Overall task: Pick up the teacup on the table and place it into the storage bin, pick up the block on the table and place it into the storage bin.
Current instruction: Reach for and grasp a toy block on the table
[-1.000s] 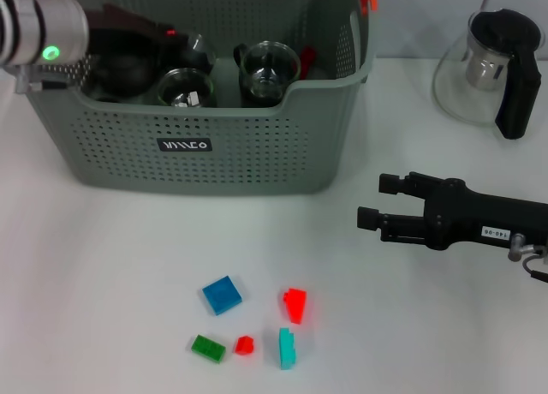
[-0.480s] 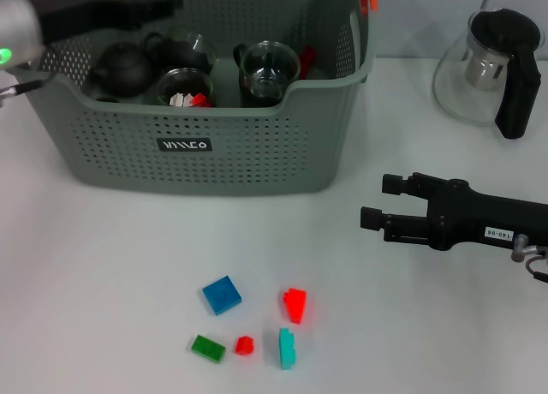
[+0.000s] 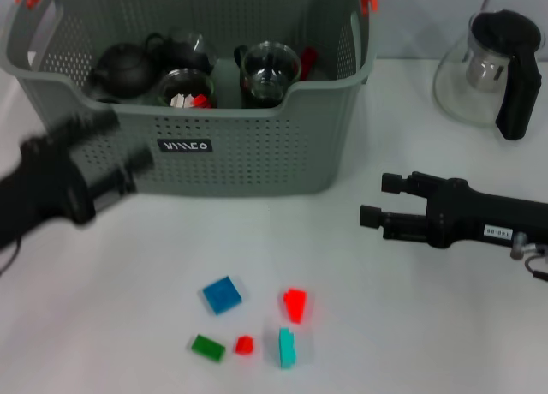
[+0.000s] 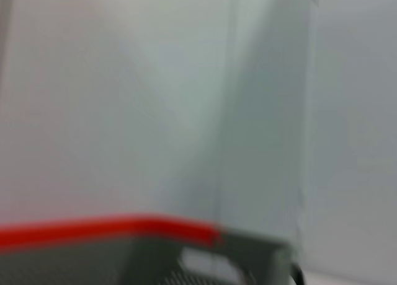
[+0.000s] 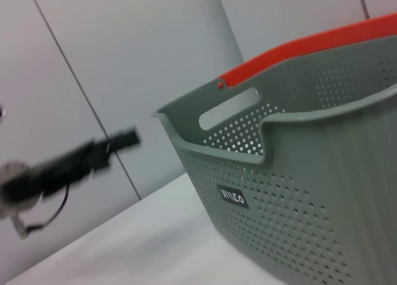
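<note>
The grey perforated storage bin (image 3: 231,146) stands at the back and holds glass teacups (image 3: 268,68) and a black teapot (image 3: 122,68). Several small blocks lie on the table in front: blue (image 3: 222,295), red (image 3: 295,304), green (image 3: 208,348), small red (image 3: 244,344) and teal (image 3: 287,347). My left gripper (image 3: 120,143), blurred by motion, is open and empty in front of the bin's left part. My right gripper (image 3: 377,199) is open and empty, low over the table to the right of the bin. The right wrist view shows the bin (image 5: 298,173) and the left gripper (image 5: 115,144) farther off.
A glass teapot with a black handle (image 3: 492,68) stands at the back right. The left wrist view shows only the bin's rim with its orange-red clip (image 4: 105,229) against a wall.
My left arm has swung from above the bin's back left to the front of the bin's left side. The right arm has stayed still. The blocks have not moved.
</note>
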Action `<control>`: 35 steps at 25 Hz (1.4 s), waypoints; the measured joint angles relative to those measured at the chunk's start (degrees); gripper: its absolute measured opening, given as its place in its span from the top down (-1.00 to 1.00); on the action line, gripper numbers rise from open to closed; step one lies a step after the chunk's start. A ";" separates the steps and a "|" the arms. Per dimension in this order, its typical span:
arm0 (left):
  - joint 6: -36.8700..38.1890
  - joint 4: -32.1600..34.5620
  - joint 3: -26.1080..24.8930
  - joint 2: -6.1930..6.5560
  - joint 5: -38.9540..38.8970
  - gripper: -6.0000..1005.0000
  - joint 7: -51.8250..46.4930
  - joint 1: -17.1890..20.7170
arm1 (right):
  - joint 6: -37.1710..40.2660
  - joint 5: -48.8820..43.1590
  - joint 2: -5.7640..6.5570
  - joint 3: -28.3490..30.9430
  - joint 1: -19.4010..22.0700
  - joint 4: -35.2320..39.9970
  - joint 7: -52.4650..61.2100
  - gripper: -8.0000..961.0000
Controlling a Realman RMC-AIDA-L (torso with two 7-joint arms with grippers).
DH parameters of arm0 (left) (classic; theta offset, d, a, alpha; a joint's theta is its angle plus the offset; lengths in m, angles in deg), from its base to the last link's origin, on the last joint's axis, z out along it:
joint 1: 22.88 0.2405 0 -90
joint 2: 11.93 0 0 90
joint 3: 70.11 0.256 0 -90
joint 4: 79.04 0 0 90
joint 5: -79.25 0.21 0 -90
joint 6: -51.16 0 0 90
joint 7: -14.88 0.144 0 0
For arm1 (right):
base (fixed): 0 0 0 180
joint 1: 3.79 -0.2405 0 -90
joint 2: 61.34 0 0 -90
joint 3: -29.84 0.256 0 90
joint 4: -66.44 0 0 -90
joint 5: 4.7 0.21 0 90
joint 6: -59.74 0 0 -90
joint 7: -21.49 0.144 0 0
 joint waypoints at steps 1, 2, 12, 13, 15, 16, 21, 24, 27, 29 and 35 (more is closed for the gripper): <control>0.38 -0.23 -0.11 -0.10 1.97 -0.38 1.41 0.58 | -0.01 0.00 0.00 0.03 0.00 0.00 0.03 -0.93; 0.62 -0.41 -0.23 -0.16 3.54 -0.38 2.37 0.99 | -0.02 0.00 0.00 0.11 0.00 -0.01 0.06 -0.93; -5.60 -7.43 0.36 0.06 19.67 -0.37 13.06 -0.44 | -0.02 -0.18 0.07 0.26 0.32 -0.36 0.12 -0.93; -7.08 -8.24 1.44 0.09 21.50 -0.37 14.21 -1.18 | -0.02 -0.20 0.09 0.26 0.41 -0.36 0.12 -0.93; -8.04 -8.52 2.18 0.08 22.04 -0.37 14.36 -1.37 | -0.02 -0.20 0.10 0.26 0.46 -0.36 0.13 -0.93; -9.38 -9.06 3.06 0.07 22.49 -0.37 14.46 -1.69 | -0.02 -0.20 0.10 0.26 0.49 -0.36 0.13 -0.93; -14.90 -11.96 5.50 0.10 23.55 -0.37 14.82 -2.99 | -0.02 -0.31 0.12 0.26 0.53 -0.35 0.13 -0.93; -17.42 -12.85 6.37 0.08 23.80 -0.37 15.40 -3.33 | -0.02 -0.33 0.14 0.26 0.53 -0.33 0.13 -0.93; -18.73 -13.90 6.40 0.07 23.67 -0.37 16.84 -3.59 | -0.02 -0.33 0.16 0.26 0.53 -0.33 0.13 -0.93; -19.01 -14.16 6.31 0.07 23.53 -0.37 18.32 -3.53 | -0.02 -0.33 0.17 0.26 0.53 -0.33 0.13 -0.93; -20.29 -14.89 6.41 -0.05 23.51 -0.37 20.44 -3.27 | -0.02 -0.33 0.24 0.26 0.53 -0.33 0.13 -0.93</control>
